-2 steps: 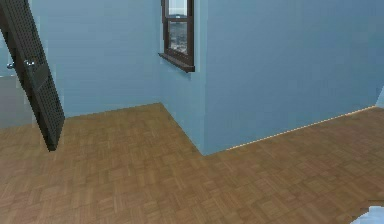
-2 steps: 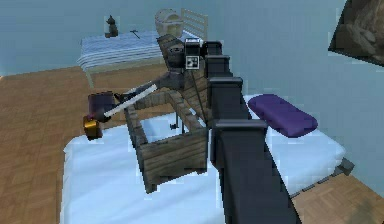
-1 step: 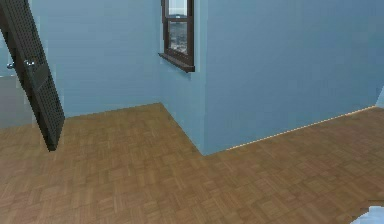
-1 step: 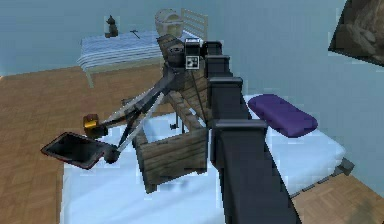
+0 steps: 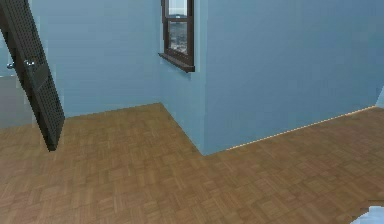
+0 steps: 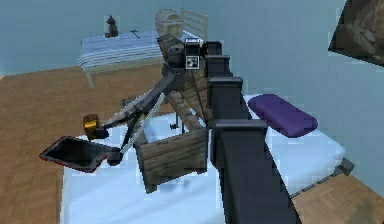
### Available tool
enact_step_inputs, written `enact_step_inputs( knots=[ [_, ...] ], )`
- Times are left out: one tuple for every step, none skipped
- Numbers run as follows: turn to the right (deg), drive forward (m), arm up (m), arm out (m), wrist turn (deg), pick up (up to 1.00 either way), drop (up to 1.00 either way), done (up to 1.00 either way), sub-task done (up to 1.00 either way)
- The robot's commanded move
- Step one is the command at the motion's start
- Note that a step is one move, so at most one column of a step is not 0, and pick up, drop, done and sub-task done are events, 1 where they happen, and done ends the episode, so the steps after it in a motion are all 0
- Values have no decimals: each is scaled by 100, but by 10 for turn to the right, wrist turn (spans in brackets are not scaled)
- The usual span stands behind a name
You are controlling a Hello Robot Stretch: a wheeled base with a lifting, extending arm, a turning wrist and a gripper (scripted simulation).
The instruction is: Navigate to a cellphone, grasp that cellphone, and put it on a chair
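Right up close is the dark arm, reaching over the bed. At the end of its thin fingers is a flat dark slab with a red rim, by the bed's edge — the cellphone, I think. The fingers are holding it. It looks light, stiff, slippery and easy to crack — best taken by its long sides.
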Motion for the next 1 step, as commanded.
enact_step_inputs(
  knots=[
    [0,0,0,-36,0,0,0,0,0]
  ],
)
